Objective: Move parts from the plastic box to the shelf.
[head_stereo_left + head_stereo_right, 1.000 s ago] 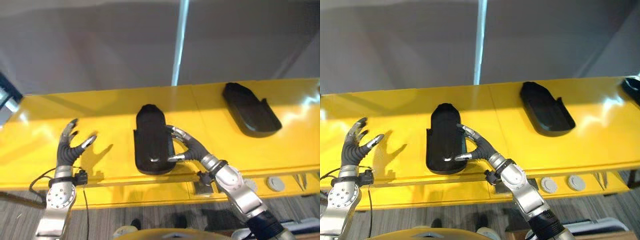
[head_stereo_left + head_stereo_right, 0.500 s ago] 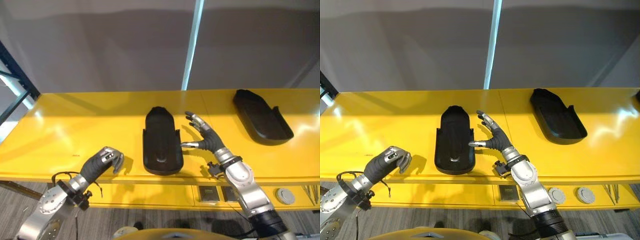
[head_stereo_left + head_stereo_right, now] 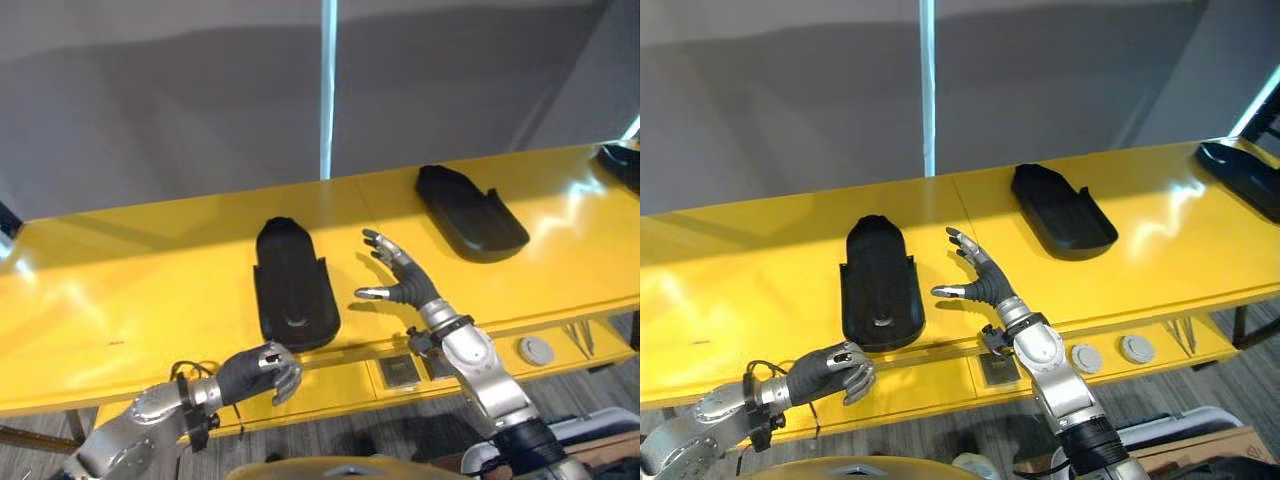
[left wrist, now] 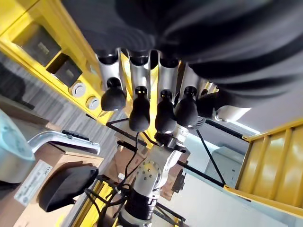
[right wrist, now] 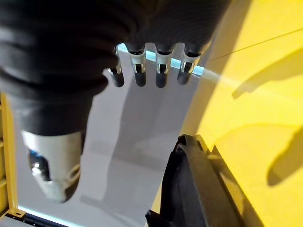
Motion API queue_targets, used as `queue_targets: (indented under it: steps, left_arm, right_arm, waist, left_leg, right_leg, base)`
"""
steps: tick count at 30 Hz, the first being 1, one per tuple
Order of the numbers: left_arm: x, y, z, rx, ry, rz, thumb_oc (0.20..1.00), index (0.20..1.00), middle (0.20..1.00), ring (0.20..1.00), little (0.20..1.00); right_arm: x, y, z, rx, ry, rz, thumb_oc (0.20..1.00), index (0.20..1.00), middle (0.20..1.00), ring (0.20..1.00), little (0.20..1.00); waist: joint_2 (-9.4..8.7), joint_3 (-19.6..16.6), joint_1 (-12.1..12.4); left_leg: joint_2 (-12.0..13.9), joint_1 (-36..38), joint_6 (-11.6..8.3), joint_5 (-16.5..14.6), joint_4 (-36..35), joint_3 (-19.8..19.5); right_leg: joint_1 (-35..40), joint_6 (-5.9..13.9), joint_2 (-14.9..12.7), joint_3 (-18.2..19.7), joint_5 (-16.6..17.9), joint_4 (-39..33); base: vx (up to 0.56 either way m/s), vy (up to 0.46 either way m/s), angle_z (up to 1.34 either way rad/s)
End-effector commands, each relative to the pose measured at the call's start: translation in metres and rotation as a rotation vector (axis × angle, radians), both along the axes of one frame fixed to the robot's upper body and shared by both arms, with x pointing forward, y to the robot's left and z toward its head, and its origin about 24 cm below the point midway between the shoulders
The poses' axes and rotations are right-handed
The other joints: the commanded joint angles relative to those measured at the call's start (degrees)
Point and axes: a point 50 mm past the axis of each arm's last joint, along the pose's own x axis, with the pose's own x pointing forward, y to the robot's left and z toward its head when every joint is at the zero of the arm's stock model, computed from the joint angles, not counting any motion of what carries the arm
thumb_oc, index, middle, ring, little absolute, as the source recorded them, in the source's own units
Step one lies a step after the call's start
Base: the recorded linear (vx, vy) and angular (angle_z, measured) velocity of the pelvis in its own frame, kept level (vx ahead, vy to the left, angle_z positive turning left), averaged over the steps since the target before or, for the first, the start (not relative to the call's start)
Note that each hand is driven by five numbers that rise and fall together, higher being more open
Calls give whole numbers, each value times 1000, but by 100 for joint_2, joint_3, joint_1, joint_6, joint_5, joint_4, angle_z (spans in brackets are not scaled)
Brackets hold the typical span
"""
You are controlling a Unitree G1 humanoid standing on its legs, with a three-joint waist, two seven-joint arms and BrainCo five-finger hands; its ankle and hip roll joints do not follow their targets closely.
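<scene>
A long black moulded part (image 3: pixel 292 285) lies flat on the yellow shelf (image 3: pixel 120 290), also seen close up as the black part (image 5: pixel 199 189). My right hand (image 3: pixel 402 281) hovers open just to its right, fingers spread and apart from it, and its straight fingers (image 5: pixel 161 75) hold nothing. My left hand (image 3: pixel 258 372) is curled and empty, low in front of the shelf's front edge; its fingers (image 4: pixel 138 111) are bent inward. A second black part (image 3: pixel 470 212) rests further right on the shelf, and a third part (image 3: pixel 1245 175) lies at the far right end.
A grey wall with a pale vertical strip (image 3: pixel 327 90) rises behind the shelf. Round grey knobs (image 3: pixel 536 350) and square plates sit under the shelf's front edge. A cardboard box (image 3: pixel 1185 455) stands on the floor at the lower right.
My right hand has moved a little away from the middle part and stayed open beside it. My left hand has moved across to the shelf's front edge and curled. The camera has shifted.
</scene>
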Motion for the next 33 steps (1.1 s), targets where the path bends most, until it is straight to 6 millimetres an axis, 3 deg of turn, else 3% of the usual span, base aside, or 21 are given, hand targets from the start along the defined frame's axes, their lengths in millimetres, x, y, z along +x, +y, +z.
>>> queue_targets:
  steps: [1,7,12,22,33]
  left_arm:
    - [12,-9,7,-24,-72,5,200,200,200,200,200]
    - [25,-9,-10,70,-138,159,200,200,200,200,200]
    - [31,3,-20,179,-168,273,200,200,200,200,200]
    - [49,25,-6,271,-327,477,200,200,200,200,200]
    - [69,16,19,172,-419,560,200,200,200,200,200]
  right_arm:
    - [13,10,34,99,-145,28,1000,1000,1000,1000,1000]
    - [9,6,24,136,-86,2,1000,1000,1000,1000,1000]
    - [3,-2,9,278,11,-71,1000,1000,1000,1000,1000]
    - [-4,-2,1,303,57,-73,1000,1000,1000,1000,1000]
    - [-3,4,0,335,72,-62,1000,1000,1000,1000,1000]
  waist:
    - [-171,80,47]
    - [-211,85,-50]
    - [-214,58,-70]
    - [-258,15,-54]
    - [-274,-9,-89]
  left_leg:
    - [266,155,-51,-664,-45,-499]
    - [257,134,-55,-668,-45,-422]
    - [269,121,-64,-663,-45,-377]
    - [305,106,-97,-645,-45,-351]
    - [308,114,-100,-651,-45,-319]
  right_leg:
    - [449,427,-297,-129,-642,13]
    - [385,419,-284,-65,-633,13]
    - [362,409,-271,-56,-632,13]
    - [343,394,-246,-65,-648,13]
    - [356,399,-259,-59,-643,13]
  base:
    - [0,0,0]
    - [-1,4,-8]
    - [2,-1,-3]
    - [1,0,0]
    - [0,0,0]
